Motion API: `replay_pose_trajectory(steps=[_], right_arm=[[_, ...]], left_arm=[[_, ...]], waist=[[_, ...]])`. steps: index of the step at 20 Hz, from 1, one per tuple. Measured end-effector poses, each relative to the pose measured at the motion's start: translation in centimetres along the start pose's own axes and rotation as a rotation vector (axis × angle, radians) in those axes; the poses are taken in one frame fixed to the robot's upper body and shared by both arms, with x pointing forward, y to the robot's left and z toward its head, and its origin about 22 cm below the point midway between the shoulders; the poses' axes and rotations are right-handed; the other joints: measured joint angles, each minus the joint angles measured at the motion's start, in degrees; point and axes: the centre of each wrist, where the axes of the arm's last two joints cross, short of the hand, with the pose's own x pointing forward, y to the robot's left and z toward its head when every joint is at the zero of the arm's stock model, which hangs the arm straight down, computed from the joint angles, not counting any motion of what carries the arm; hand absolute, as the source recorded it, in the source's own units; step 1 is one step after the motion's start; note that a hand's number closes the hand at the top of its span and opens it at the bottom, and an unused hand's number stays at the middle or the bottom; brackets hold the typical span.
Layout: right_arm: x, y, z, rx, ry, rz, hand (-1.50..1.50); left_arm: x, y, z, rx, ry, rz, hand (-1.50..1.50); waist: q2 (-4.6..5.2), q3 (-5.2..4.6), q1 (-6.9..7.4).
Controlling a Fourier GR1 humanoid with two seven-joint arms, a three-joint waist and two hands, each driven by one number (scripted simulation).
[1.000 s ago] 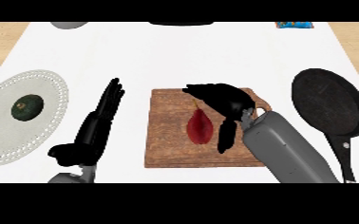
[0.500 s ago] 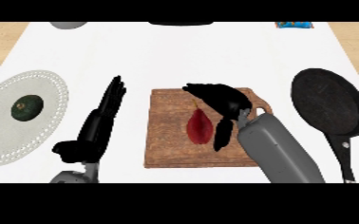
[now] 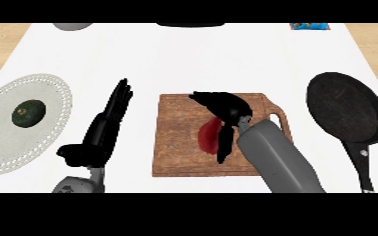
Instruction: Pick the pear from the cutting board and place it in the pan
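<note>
A red pear point(image 3: 207, 134) lies on the brown wooden cutting board point(image 3: 177, 155) at the counter's middle. My right hand point(image 3: 225, 107) hovers over the pear's far end. Its fingers stretch toward the board's far left, and its thumb runs down the pear's right side. The hand hides part of the pear, and I cannot tell whether it touches it. A black pan point(image 3: 343, 105) sits to the right of the board, its handle pointing toward me. Left of the board, my left hand point(image 3: 103, 130) rests open on the counter with its fingers straight.
A white plate point(image 3: 52, 87) holding a dark green avocado point(image 3: 28, 112) sits at the left edge. Along the far edge are a grey bowl point(image 3: 72, 26), a dark object point(image 3: 192, 24) and a blue item point(image 3: 308, 26).
My right forearm has shifted slightly left and nearer over the board. The pear and the left hand have moved slightly.
</note>
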Motion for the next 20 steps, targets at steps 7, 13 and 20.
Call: replay_pose_trajectory(steps=[7,13,20], right_arm=[[-0.3,0.0,-1.4,0.034,-0.031,0.129,1.5],[-0.8,0.7,-1.4,-0.01,-0.08,0.179,1.5],[-0.9,0.4,-0.7,-0.18,-0.025,0.146,1.5]], left_arm=[[0.5,-0.6,0.4,0.002,-0.006,-0.007,0.0],[0.5,-0.6,0.4,0.004,-0.005,-0.007,0.0],[0.5,0.1,0.9,0.009,0.003,-0.004,0.0]], waist=[[-0.51,-0.15,0.11],[-0.73,-0.07,0.04],[-0.39,0.01,-0.32]])
